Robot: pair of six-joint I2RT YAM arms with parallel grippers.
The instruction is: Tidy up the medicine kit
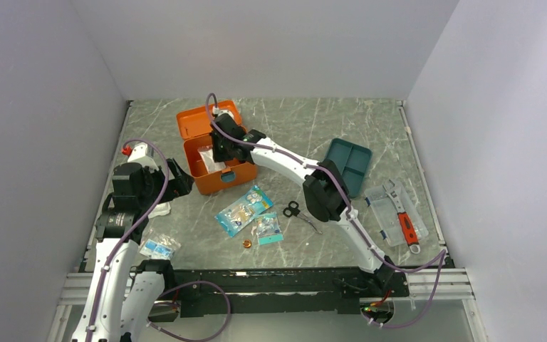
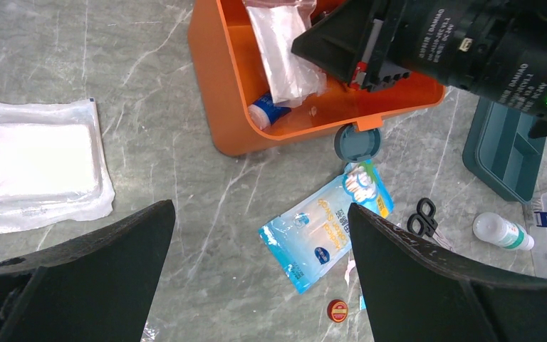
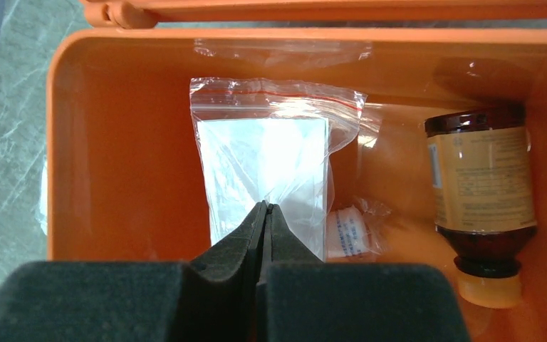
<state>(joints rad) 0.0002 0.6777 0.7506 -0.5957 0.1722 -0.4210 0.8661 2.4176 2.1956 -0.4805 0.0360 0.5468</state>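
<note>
Bagging up inside the medicine kit point(image 1: 217, 178), left of centre on the table

My right gripper point(image 3: 266, 210) is pinched tight on the clear zip bag point(image 3: 271, 142). I'd lower it flat beside the brown bottle point(image 3: 483, 185) before letting go. My left gripper point(image 2: 256, 214) gapes wide, holding nothing.

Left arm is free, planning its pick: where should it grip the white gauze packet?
Probably the thin sealed margin of the gauze packet on the edge facing the open left gripper, coming from above: it lies flat, its padded middle is broad, and that edge is nearest.
</note>
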